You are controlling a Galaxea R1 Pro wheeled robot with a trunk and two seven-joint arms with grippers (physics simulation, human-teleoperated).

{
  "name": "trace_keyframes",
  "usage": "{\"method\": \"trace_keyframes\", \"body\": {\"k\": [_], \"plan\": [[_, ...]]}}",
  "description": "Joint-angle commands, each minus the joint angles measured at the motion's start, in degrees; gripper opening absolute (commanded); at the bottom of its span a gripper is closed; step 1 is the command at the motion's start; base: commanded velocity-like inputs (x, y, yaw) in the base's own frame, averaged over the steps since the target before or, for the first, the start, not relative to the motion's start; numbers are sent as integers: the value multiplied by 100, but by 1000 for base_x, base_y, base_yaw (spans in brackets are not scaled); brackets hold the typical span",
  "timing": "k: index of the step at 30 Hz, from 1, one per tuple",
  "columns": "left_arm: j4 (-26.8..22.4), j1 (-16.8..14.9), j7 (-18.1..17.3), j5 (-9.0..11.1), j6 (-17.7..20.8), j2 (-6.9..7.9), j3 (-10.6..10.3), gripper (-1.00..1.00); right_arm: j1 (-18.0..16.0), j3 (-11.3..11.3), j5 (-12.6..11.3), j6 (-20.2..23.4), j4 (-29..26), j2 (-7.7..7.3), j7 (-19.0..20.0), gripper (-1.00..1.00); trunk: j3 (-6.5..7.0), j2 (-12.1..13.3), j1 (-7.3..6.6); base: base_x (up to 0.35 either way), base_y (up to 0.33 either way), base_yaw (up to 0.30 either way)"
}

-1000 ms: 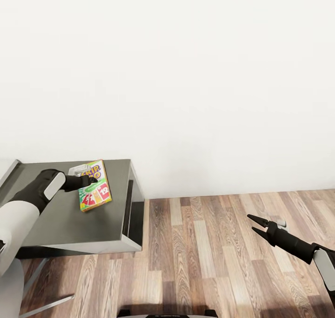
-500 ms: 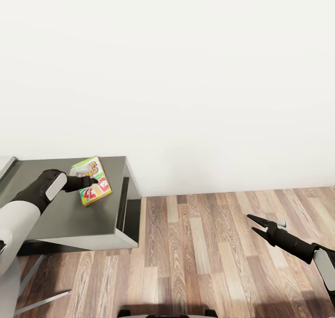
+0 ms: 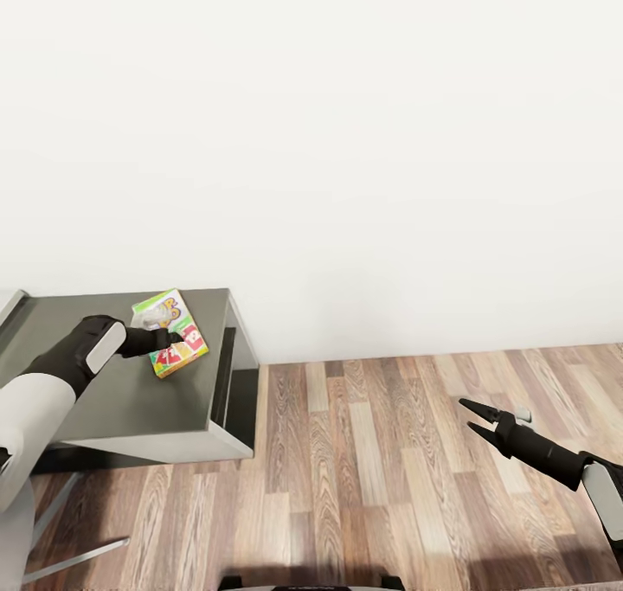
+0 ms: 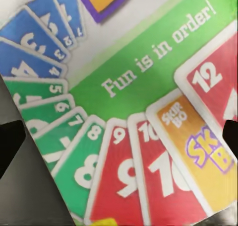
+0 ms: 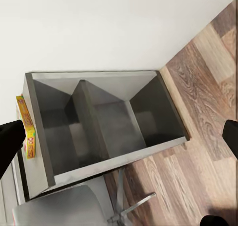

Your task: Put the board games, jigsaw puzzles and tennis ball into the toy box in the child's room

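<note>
Head view: board game (image 3: 170, 332) under left end effector (image 3: 173, 338), tilted further than before.

Table (image 3: 130, 401) sits at left against the wall (image 3: 346, 141); floor (image 3: 389, 478) extends to its right. Board game (image 3: 173, 340) lies on the table's far part, near the right edge. Left end effector (image 3: 173, 338) is over the game. Right end effector (image 3: 474, 420) hangs above the floor, well apart to the right.

We read "Fun is in order!" on the green band of the board game box (image 4: 148, 87). Its printed cards carry "SKIP BO", blue 1–4, green 5–8, red 9, 10 and 12. No other text is legible.
</note>
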Motion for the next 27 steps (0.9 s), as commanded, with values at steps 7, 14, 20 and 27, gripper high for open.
{"method": "trace_keyframes", "body": {"k": [7, 14, 20, 27], "plan": [[-4, -5, -34, -27, -40, 6, -36, 100, -4, -7, 2, 26, 2, 0, 16, 100, -9, -10, 2, -70, -77, 0], [-4, -5, -35, -30, -78, 14, -35, 100, -4, -7, 2, 26, 2, 0, 16, 100, -9, -10, 2, -64, -81, 0], [2, -5, -20, -37, -134, 49, -13, 100, -4, -3, 2, 21, 2, 3, 16, 100, -9, -10, 2, 35, 32, 0], [5, -5, -3, -32, -303, 80, -28, 100, -4, 1, 2, 19, 2, 2, 16, 100, -9, -10, 2, 118, 103, 0]]}}
